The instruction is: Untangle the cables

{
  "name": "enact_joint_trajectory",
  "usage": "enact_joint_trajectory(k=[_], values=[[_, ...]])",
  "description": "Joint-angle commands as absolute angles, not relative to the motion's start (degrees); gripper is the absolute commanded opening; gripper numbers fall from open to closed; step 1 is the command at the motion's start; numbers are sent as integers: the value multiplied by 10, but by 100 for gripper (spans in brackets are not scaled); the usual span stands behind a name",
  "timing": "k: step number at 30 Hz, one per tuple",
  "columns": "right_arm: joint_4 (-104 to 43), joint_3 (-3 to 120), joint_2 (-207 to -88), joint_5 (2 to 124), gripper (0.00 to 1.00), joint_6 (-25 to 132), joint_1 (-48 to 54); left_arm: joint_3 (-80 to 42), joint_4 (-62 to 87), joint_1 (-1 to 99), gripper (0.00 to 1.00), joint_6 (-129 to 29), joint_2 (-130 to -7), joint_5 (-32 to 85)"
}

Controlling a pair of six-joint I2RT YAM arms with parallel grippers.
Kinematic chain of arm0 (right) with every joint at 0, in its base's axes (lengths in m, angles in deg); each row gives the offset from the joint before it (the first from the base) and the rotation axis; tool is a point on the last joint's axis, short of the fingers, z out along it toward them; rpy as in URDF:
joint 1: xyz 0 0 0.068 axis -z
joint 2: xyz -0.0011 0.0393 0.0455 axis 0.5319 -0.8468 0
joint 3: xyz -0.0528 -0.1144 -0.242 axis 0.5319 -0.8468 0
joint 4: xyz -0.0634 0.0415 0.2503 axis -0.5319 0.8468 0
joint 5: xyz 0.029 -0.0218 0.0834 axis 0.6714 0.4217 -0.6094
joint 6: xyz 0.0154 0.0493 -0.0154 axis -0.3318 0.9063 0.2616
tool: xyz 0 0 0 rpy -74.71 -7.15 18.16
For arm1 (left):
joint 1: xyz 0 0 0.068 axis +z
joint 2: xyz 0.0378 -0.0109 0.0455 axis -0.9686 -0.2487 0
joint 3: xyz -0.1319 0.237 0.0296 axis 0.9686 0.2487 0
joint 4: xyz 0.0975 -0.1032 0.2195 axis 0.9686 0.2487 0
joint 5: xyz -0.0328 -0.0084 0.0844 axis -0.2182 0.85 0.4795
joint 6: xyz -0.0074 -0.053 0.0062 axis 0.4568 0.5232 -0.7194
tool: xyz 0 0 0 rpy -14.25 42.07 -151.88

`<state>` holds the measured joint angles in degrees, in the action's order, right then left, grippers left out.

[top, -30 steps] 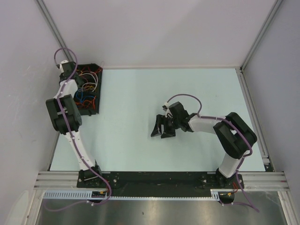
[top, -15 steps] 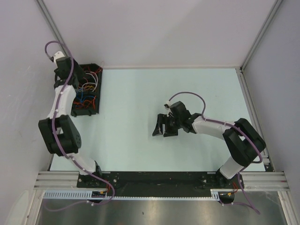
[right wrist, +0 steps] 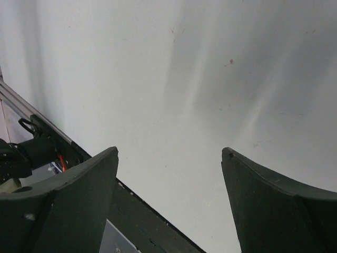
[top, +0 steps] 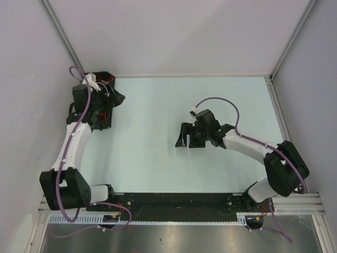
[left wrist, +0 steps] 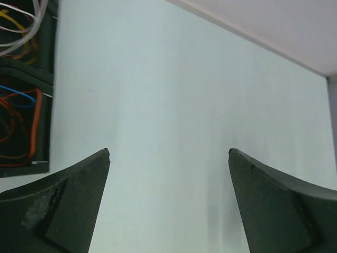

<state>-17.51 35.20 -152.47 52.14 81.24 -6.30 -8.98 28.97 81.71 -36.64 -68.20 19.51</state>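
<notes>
From above, the black tray (top: pixel 106 124) sits at the far left corner of the pale green surface (top: pixel 210 100). The cables (top: pixel 104 112) lie inside it in loose red and orange loops, largely covered by the left arm. The left fingers (top: pixel 118 98) hang over the tray's right-hand edge, pointing away from it across the surface. The right fingers (top: pixel 182 138) stand well apart from the tray, out near the middle of the surface, with their tips turned toward the tray's side. In the left wrist view, the tray's dark wall (left wrist: pixel 46 63) runs just beside the left finger. Within it the cables (left wrist: pixel 32 118) show as orange, blue, yellow and pale strands curled in two compartments. The left fingers (left wrist: pixel 63 205) are spread wide and nothing is between them. Only bare surface (left wrist: pixel 168 95) lies under the gap, on the side away from the tray. In the right wrist view, the right fingers (right wrist: pixel 68 205) are likewise spread wide and grip nothing. They hover above plain surface (right wrist: pixel 184 79), with a dark base plate (right wrist: pixel 147 224) and a strip of metal rail (right wrist: pixel 16 100) behind one finger.
</notes>
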Motion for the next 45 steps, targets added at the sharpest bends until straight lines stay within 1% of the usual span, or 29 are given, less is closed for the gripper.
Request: enact_joint_trajectory(k=[1,2,3,5,6,9,12,13,15,16,18,19,21,22,25,29,30,33,39,42,44,45], values=[[-155,385,-1485,555,84,781,-45,-34,359,801,100,-415,-592,90],[-155,388,-1485,556,85,777,-40,-16,372,796,100,-418,-556,89],[-154,392,-1484,556,94,768,-36,2,376,791,100,-417,-533,83],[-153,407,-1488,561,100,761,-29,53,383,786,100,-390,-484,70],[-155,413,-1486,561,100,748,-21,82,384,782,100,-383,-471,60],[-159,428,-1465,605,100,725,-5,106,405,764,100,-388,-429,68],[-174,428,-1422,689,100,687,6,126,435,760,100,-430,-396,114],[-181,428,-1414,750,100,665,6,132,440,761,100,-423,-389,127],[-188,426,-1397,810,100,646,6,145,426,761,100,-421,-373,119],[-189,426,-1395,865,100,615,6,143,422,760,100,-422,-363,109],[-195,423,-1387,917,100,590,5,142,416,760,100,-421,-356,108],[-196,422,-1382,980,100,587,13,142,416,761,100,-421,-354,111],[-217,388,-1354,1018,100,581,29,140,424,760,100,-423,-356,109],[-258,368,-1341,1026,100,577,39,139,425,761,100,-423,-357,105],[-335,283,-1299,1009,100,549,92,141,423,761,100,-422,-355,97],[-400,193,-1289,996,100,536,154,141,421,761,100,-422,-352,92],[-413,179,-1290,981,100,542,187,142,419,760,100,-420,-351,89],[-492,110,-1302,920,100,545,232,143,419,761,100,-417,-356,84],[-651,23,-1337,885,100,526,251,144,416,761,100,-414,-365,82],[-766,-6,-1369,857,100,525,258,145,414,761,100,-412,-368,84],[-795,-7,-1405,849,100,503,261,145,412,761,100,-410,-372,84],[-772,8,-1406,841,100,498,262,145,413,761,100,-410,-373,85]])
